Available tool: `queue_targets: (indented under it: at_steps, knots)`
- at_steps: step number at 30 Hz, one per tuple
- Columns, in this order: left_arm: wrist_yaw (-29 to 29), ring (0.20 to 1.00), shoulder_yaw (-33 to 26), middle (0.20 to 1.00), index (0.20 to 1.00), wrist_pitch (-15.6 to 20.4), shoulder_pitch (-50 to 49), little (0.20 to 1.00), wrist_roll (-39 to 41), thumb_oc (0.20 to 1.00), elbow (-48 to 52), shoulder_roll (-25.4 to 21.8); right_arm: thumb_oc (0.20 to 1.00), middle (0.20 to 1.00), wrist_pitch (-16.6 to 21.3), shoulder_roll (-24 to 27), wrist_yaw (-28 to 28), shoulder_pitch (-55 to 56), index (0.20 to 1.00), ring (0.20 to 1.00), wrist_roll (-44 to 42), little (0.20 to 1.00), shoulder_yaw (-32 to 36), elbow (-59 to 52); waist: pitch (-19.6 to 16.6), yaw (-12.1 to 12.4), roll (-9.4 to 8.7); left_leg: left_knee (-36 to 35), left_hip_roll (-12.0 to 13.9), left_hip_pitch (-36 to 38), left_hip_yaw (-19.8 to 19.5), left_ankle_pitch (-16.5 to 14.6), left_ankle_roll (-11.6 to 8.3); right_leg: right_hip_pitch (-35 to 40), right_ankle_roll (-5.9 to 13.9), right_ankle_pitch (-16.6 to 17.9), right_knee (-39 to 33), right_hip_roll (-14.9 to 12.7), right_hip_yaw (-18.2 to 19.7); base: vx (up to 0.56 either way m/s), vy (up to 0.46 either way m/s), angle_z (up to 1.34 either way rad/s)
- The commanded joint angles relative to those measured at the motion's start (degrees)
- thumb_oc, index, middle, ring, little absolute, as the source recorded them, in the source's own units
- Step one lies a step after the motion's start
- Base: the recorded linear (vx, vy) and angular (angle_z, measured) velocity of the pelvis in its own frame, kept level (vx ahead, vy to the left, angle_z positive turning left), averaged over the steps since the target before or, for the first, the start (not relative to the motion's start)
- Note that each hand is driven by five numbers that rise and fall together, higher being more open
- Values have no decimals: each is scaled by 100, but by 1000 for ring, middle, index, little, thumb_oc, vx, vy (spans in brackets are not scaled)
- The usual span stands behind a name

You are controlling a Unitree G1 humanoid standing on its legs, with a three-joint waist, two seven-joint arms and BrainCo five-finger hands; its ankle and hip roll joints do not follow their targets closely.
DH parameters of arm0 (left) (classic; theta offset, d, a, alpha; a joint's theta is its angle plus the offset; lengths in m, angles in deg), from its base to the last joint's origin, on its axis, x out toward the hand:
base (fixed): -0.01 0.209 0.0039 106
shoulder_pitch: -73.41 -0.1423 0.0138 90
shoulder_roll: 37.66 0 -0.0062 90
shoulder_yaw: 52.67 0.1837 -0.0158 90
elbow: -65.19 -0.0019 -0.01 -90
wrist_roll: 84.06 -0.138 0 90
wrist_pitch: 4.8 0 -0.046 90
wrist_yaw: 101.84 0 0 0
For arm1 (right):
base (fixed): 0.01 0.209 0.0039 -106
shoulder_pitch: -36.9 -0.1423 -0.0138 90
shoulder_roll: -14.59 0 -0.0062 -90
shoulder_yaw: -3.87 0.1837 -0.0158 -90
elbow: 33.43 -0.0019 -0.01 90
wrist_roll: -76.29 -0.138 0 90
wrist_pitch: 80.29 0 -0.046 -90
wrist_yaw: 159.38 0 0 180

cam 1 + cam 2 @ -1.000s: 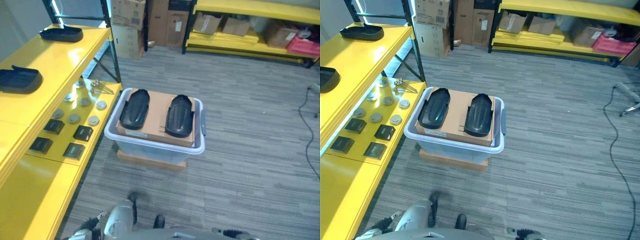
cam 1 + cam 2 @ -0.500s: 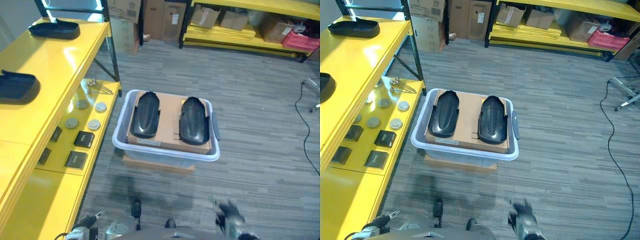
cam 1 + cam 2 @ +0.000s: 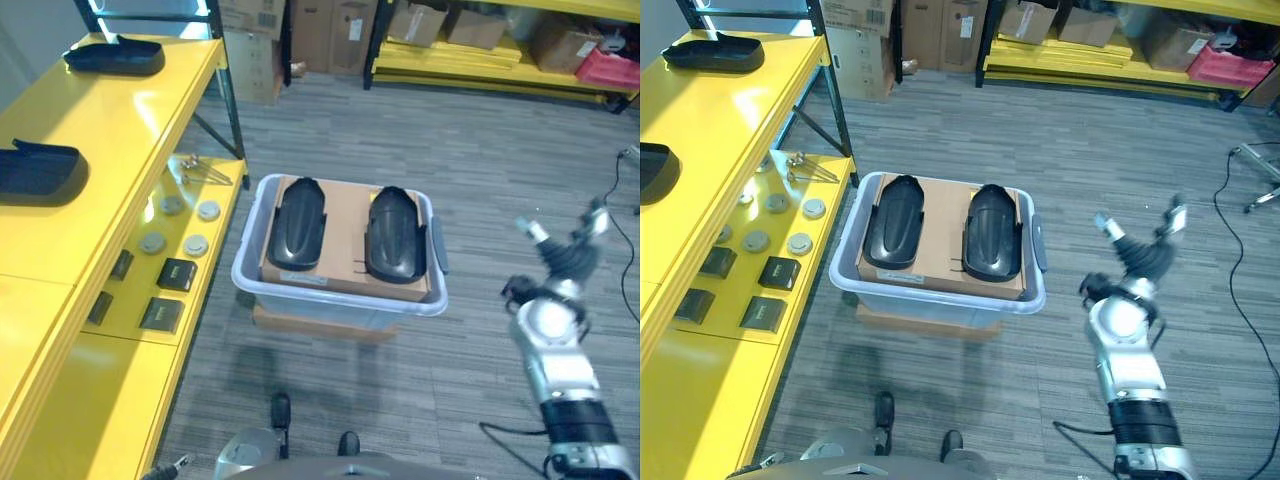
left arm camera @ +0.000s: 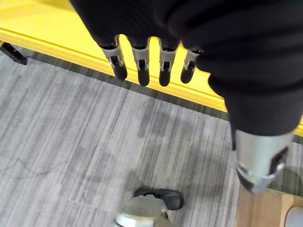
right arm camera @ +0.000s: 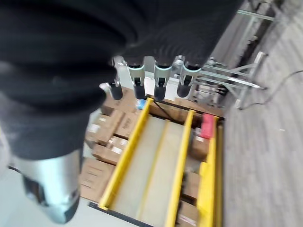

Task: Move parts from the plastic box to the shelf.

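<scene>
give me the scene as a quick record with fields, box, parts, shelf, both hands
box: clear plastic box on the floor beside the shelf, cardboard sheet inside
parts in box: two black parts side by side on the cardboard
shelf: yellow shelf, two black parts on top
right hand: raised right of the box, open, empty
left hand: open, empty, low by the shelf edge

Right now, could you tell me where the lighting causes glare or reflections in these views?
Left eye view: a bright light strip sits above the yellow shelf, whose glossy top carries a pale sheen. Its lower level glares white beside the round discs. Right eye view: the same white patch on the lower level. Left wrist view: the shelf edge is evenly lit, without glare.
</scene>
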Motion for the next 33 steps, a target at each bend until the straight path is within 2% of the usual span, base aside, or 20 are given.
queue_targets:
  at_steps: [1,4,7,9,10,11,12,13,17,21,22,23,24,27,33]
  knots:
    - [46,1000,160,1000,1000,49,197,1000,-373,1000,-400,30,1000,1000,-129,273,73,-128,1000,1000,570,1000,11,206,-370,194,72,73,117,183,-134,-855,-84,-720,141,35,236,6,-240,140,-13,-1]
    - [18,1000,211,1000,1000,97,104,1000,-428,1000,-389,-4,1000,1000,-342,504,84,-296,1000,1000,682,1000,-19,616,-367,311,63,210,128,110,-158,-877,-70,-740,123,-35,371,-46,-337,147,-18,1]
    - [-55,1000,324,1000,1000,180,159,1000,-339,1000,-313,-54,1000,1000,-377,669,176,-583,1000,1000,716,1000,-117,1151,-249,398,93,562,123,-243,-227,-889,-59,-975,87,-104,642,-118,-435,-14,-5,5]
    - [-162,1000,524,1000,1000,229,407,1000,-50,1000,-252,-195,1000,1000,-277,916,376,-1098,1000,1000,588,1000,-298,1804,41,482,166,898,82,-694,-334,-856,-56,-1304,60,-122,881,-187,-517,-262,8,16]
    - [-233,1000,657,1000,1000,270,599,1000,155,1000,-252,-277,1000,1000,-141,1049,499,-1447,1000,1000,454,1000,-415,2285,254,521,216,1129,62,-996,-393,-853,-57,-1532,45,-139,1039,-227,-560,-308,-2,24]
    - [-246,1000,682,1000,1000,270,647,1000,182,1000,-257,-289,1000,1000,-112,1076,534,-1527,1000,1000,416,1000,-448,2378,282,521,227,1167,55,-1075,-409,-830,-55,-1595,39,-122,1058,-236,-575,-415,-51,35]
    - [-297,1000,925,1000,1000,325,933,1000,284,1000,-280,-396,1000,1000,210,1279,746,-2016,1000,1000,195,1000,-619,3239,576,600,292,1461,2,-1497,-535,-805,-67,-1911,19,-115,1243,-276,-659,-298,-68,31]
    - [-255,1000,1061,1000,1000,380,1012,1000,329,1000,-297,-427,1000,1000,536,1382,761,-2154,1000,1000,-30,1000,-700,3699,691,641,318,1540,-21,-1656,-595,-786,-72,-2022,14,-103,1283,-284,-694,-297,-79,23]
    - [-218,1000,1382,1000,1000,330,1128,1000,436,1000,-323,-576,1000,1000,690,1659,942,-2671,1000,1000,-380,1000,-1071,4451,965,785,396,1611,-97,-2021,-807,-683,-92,-2301,-6,-98,1381,-320,-839,-102,-39,18]
    - [-334,1000,1488,1000,1000,340,1096,1000,421,1000,-325,-635,1000,1000,671,1865,822,-2929,1000,1000,-559,1000,-1268,4720,1038,849,458,1507,-125,-2132,-872,-591,-117,-2425,-3,-101,1386,-347,-891,-30,14,19]
    - [-378,1000,1512,1000,1000,355,1060,1000,401,1000,-317,-638,1000,1000,663,1918,770,-2999,1000,1000,-607,1000,-1332,4814,1044,884,468,1473,-124,-2079,-902,-688,-149,-2395,43,-199,1390,-344,-840,-28,47,24]
    - [-398,1000,1531,1000,1000,364,1059,1000,399,1000,-305,-640,1000,1000,665,1941,757,-3038,1000,1000,-625,1000,-1356,4854,1066,887,489,1465,-137,-2153,-884,-564,-128,-2456,0,-102,1380,-370,-909,54,17,11]
    - [-423,1000,1559,1000,1000,390,1033,1000,395,1000,-300,-635,1000,1000,691,1954,724,-3089,1000,1000,-644,1000,-1412,4951,1068,917,494,1432,-128,-2076,-908,-674,-162,-2414,49,-205,1391,-364,-851,-6,34,5]
    - [-480,1000,1589,1000,1000,415,1008,1000,406,1000,-262,-647,1000,1000,674,1996,645,-3183,1000,1000,-701,1000,-1471,5043,1086,942,518,1377,-137,-2074,-914,-658,-168,-2426,62,-197,1368,-384,-861,25,16,1]
    - [-627,1000,1616,1000,1000,455,948,1000,468,1000,-224,-683,1000,1000,442,1961,543,-3457,1000,1000,-815,1000,-1666,5278,1123,1017,554,1242,-148,-2077,-894,-609,-186,-2458,94,-184,1317,-417,-867,0,20,2]
